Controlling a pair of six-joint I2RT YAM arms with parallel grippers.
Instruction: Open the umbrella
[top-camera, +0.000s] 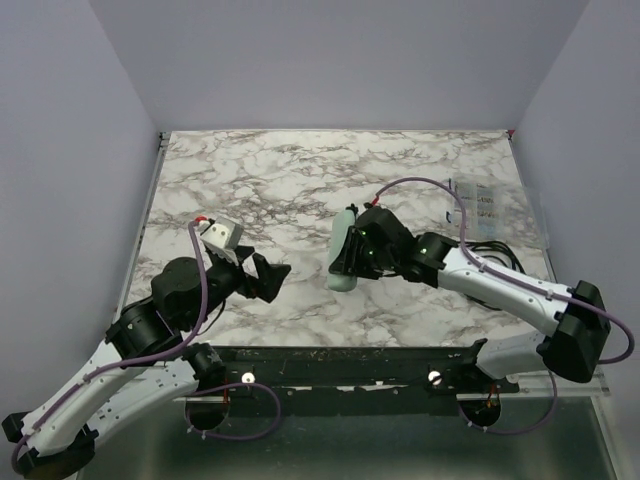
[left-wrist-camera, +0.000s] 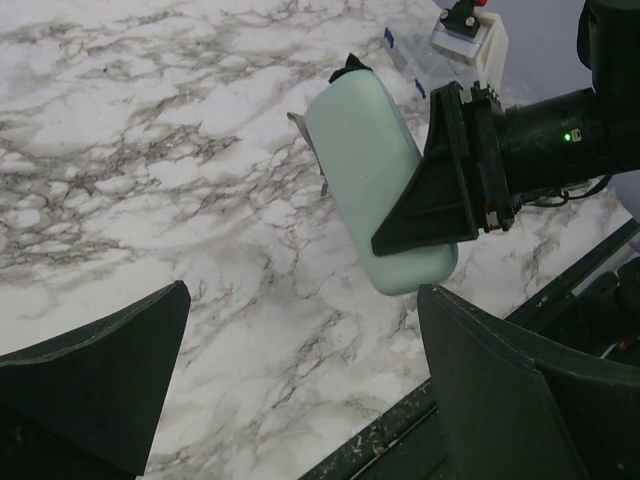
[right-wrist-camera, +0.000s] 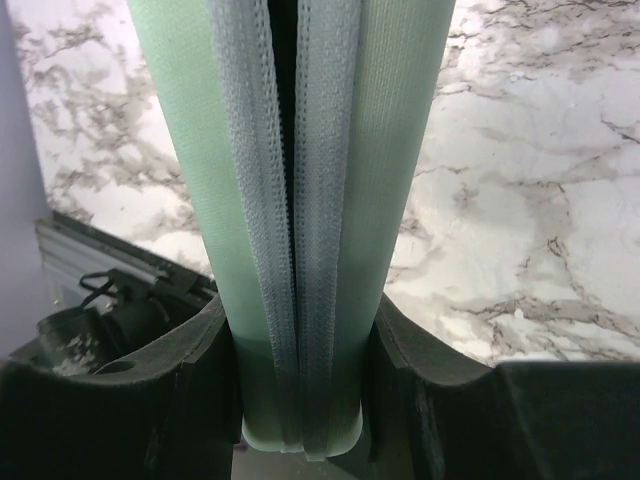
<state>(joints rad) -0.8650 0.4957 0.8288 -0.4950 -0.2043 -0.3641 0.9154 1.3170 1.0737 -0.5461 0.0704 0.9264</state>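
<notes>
The umbrella, pale mint-green and oval, is held off the marble table, and my right gripper (top-camera: 352, 262) is shut on its lower end. In the right wrist view the umbrella (right-wrist-camera: 300, 200) fills the space between both fingers of the right gripper (right-wrist-camera: 302, 340). Its grey zipper seam faces the camera, with a dark slit between the tapes. My left gripper (top-camera: 268, 275) stands open to the left of the umbrella, apart from it. The left wrist view shows the left gripper (left-wrist-camera: 305, 290) with only bare marble between its fingers, and the umbrella (left-wrist-camera: 370, 170) beyond them.
A clear plastic box (top-camera: 485, 205) lies at the back right, with a coiled black cable (top-camera: 492, 250) just in front of it. The table's black front rail (top-camera: 350, 365) runs close below both grippers. Walls enclose the table (top-camera: 260, 180) on three sides.
</notes>
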